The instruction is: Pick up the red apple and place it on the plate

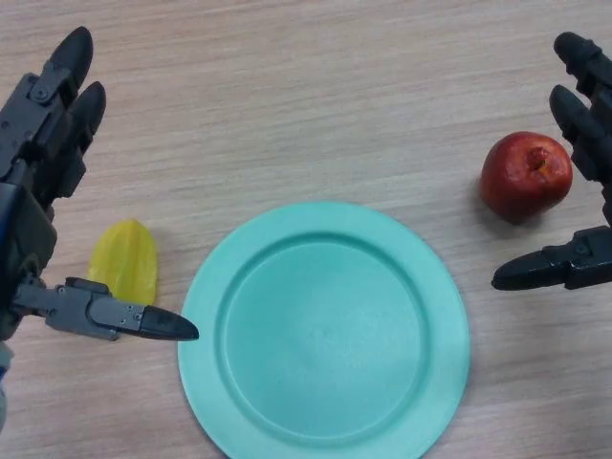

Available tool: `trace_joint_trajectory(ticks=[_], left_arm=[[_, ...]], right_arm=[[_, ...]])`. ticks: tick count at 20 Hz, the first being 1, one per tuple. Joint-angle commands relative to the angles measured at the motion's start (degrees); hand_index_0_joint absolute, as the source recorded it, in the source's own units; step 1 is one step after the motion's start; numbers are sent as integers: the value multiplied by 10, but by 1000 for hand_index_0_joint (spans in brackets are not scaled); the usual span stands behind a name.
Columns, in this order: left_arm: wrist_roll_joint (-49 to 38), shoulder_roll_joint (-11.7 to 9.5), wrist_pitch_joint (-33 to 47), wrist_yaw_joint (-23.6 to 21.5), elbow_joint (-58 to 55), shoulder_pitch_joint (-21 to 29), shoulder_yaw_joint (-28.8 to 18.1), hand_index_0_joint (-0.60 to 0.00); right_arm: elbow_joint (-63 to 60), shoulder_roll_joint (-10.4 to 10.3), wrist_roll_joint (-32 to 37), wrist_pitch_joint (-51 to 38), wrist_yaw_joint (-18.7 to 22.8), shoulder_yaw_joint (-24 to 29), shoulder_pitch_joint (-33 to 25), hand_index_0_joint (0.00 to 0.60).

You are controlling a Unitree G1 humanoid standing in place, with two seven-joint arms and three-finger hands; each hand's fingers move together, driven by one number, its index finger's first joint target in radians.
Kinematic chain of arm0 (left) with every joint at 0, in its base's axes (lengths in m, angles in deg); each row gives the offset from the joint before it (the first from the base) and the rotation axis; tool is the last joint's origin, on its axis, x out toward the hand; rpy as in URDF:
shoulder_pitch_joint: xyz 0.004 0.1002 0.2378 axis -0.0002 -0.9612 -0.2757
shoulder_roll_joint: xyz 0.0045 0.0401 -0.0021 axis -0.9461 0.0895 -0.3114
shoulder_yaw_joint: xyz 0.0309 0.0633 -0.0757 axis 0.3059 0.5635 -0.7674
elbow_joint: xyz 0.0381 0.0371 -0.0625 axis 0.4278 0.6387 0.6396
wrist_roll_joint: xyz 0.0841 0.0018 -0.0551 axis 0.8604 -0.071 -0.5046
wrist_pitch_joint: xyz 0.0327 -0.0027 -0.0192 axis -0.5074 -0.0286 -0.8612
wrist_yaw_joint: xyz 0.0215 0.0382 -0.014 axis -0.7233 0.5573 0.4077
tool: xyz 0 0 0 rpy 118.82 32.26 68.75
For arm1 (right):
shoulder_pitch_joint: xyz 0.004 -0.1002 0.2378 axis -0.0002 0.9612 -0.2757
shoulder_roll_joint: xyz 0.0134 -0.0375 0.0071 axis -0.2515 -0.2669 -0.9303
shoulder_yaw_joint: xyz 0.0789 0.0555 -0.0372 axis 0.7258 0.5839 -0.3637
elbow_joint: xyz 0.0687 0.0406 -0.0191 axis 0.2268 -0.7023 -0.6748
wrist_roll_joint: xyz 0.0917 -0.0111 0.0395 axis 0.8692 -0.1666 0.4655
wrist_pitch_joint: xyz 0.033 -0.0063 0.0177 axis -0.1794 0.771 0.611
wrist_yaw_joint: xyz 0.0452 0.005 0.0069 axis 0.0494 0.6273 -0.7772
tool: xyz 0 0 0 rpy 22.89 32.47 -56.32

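Observation:
A red apple [525, 176] sits on the wooden table at the right, stem side up. A teal plate [323, 333] lies empty at the centre front. My right hand [591, 124] is open at the right edge, its fingers just right of the apple and its thumb below it, apart from the fruit. My left hand [38, 143] is open at the left edge, its thumb pointing toward the plate's left rim.
A yellow fruit [124, 260] lies left of the plate, between my left hand's fingers and thumb, untouched. The wooden table [306, 105] stretches beyond the plate.

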Motion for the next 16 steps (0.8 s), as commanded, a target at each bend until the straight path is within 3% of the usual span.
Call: trace_joint_trajectory(ticks=[1,8,15,16], left_arm=[[-18,-13,64,-22,-30,1,-23,0],[-16,-13,61,-21,-39,-2,-28,0],[-30,-14,66,-23,-44,-2,-41,0],[-30,-13,68,-23,-44,-2,-42,0]], right_arm=[[16,21,-1,-97,6,36,-28,0],[-114,35,-32,-167,25,23,-89,0],[-421,42,-159,-332,72,-21,-194,0],[-425,41,-161,-334,74,-22,-195,52]])
